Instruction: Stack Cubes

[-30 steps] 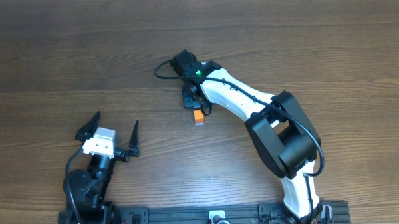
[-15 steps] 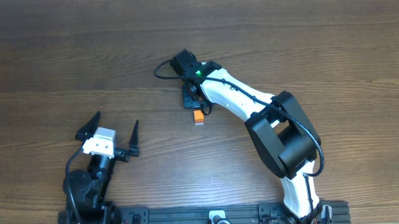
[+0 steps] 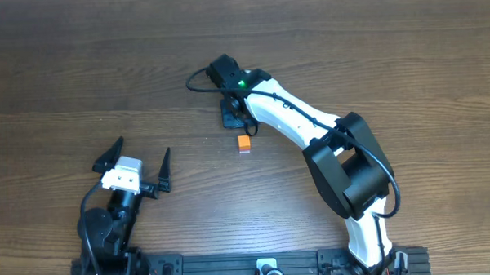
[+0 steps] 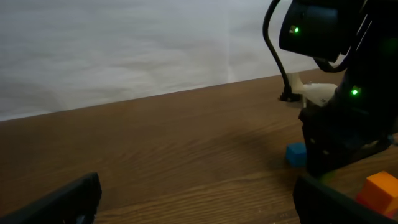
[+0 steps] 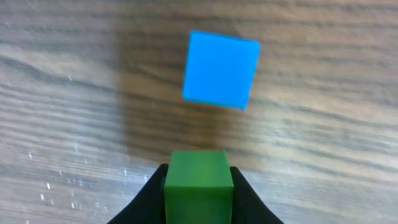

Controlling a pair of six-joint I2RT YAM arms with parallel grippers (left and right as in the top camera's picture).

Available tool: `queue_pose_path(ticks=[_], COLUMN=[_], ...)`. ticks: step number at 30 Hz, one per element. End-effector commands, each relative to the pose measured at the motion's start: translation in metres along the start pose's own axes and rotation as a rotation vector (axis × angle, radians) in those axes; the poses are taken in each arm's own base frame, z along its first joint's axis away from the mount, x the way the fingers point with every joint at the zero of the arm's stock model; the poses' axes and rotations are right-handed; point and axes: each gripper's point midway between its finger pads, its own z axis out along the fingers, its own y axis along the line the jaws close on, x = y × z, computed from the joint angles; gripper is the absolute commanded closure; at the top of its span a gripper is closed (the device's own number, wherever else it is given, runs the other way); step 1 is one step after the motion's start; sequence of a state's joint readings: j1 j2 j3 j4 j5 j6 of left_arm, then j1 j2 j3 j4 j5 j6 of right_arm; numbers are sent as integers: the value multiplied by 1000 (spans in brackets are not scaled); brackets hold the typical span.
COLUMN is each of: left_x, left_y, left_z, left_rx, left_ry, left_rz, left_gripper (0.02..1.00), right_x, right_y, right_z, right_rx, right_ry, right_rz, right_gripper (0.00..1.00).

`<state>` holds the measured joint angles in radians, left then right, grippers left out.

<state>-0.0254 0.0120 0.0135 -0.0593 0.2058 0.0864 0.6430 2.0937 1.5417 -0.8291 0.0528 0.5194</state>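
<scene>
My right gripper (image 5: 198, 198) is shut on a green cube (image 5: 198, 180) and holds it above the wooden table. A blue cube (image 5: 221, 70) lies on the table just beyond the green one, apart from it. In the top view the right gripper (image 3: 232, 113) sits near the table's middle, with an orange cube (image 3: 243, 143) on a red block just in front of it. From the left wrist view the blue cube (image 4: 296, 154) shows beside the right gripper (image 4: 339, 140), and the orange cube (image 4: 380, 190) is nearer. My left gripper (image 3: 137, 167) stands open at the front left, holding nothing.
The wooden table (image 3: 389, 51) stretches bare to the back and both sides. A white wall (image 4: 124, 50) rises behind the table's far edge. The right arm's white links (image 3: 293, 119) cross the middle right.
The right gripper has shifted a little toward the back of the table with the green cube, away from the orange cube. The left arm has not moved.
</scene>
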Motion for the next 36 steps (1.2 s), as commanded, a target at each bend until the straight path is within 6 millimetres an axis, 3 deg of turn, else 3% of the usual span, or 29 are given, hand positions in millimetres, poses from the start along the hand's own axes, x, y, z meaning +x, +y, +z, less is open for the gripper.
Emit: queue_pose_path(ticks=[1, 10, 21, 28, 36], left_x=[2, 2, 2, 2, 2], left_y=[1, 1, 1, 1, 1], left_z=[0, 0, 0, 0, 0], left_rx=[-7, -7, -7, -7, -7], left_ry=[-1, -1, -1, -1, -1], left_rz=[11, 11, 12, 11, 11], left_gripper=[23, 18, 20, 20, 18], right_x=[-14, -24, -11, 7, 35], right_y=[5, 9, 7, 10, 19], right_z=[-16, -44, -94, -117, -119], right_rx=[8, 9, -5, -18, -11], right_ry=[-26, -30, -31, -13, 50], right_rz=[-23, -23, -36, -42, -59], right_gripper=[989, 991, 991, 991, 989])
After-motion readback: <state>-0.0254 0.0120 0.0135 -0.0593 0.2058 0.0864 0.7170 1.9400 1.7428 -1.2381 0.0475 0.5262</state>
